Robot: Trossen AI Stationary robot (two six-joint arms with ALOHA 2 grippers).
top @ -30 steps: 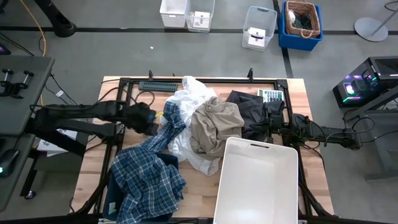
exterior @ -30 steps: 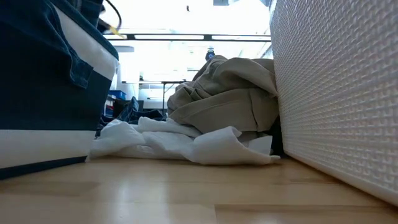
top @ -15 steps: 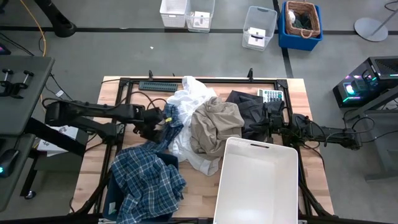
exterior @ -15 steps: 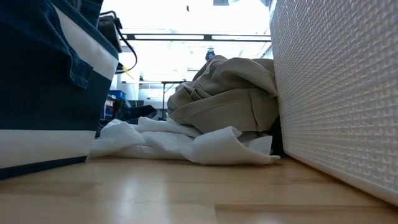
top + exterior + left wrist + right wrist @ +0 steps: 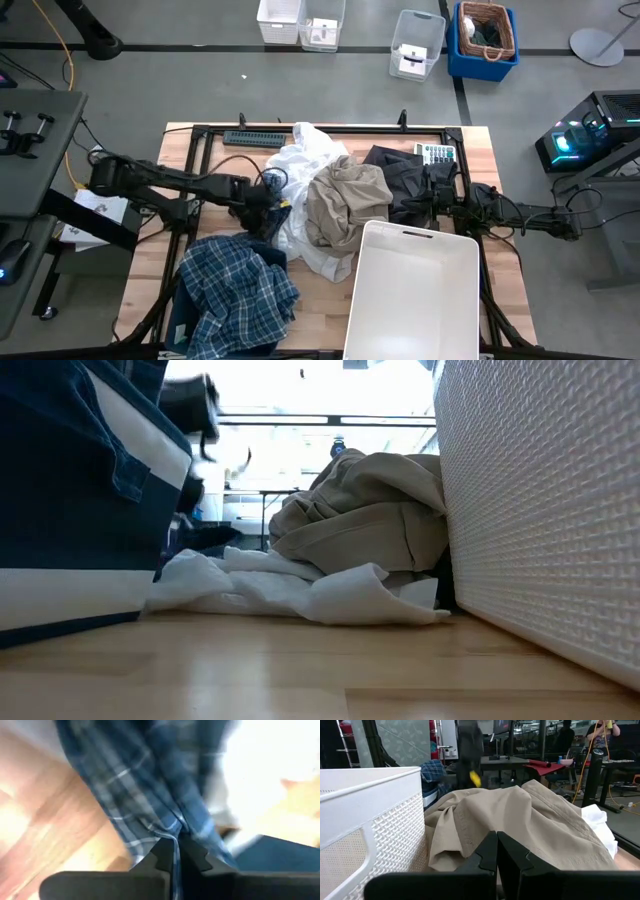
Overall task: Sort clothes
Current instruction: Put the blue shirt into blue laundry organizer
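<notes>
The blue-and-white plaid shirt [image 5: 237,285] lies at the table's near left, its lower part draped over the navy bin [image 5: 60,490]. Its upper part runs up to my left gripper [image 5: 268,203], which points steeply down and is shut on it. The beige piece [image 5: 345,200] is heaped mid-table on the white piece [image 5: 310,150]. The dark piece [image 5: 400,175] lies to their right. My right gripper [image 5: 432,192] waits level and shut beside the dark piece, facing the beige heap [image 5: 520,820]. My left gripper pinches a raised fold of the plaid shirt's upper part [image 5: 172,827] between its two fingertips [image 5: 162,857]. It comes from above, slanting toward the table's right. The cloth around the fold lies on the table; how many layers are caught cannot be told.
The white plastic bin [image 5: 410,300] fills the near right and walls off the pile in the low view [image 5: 540,510]. A power strip [image 5: 255,138] and a calculator [image 5: 436,153] lie along the far edge. Bare wood shows left of the plaid shirt.
My left gripper has travelled toward the table's right and down, over the upper part of the plaid shirt beside the white piece, tipping more steeply down. The clothes have kept their places.
</notes>
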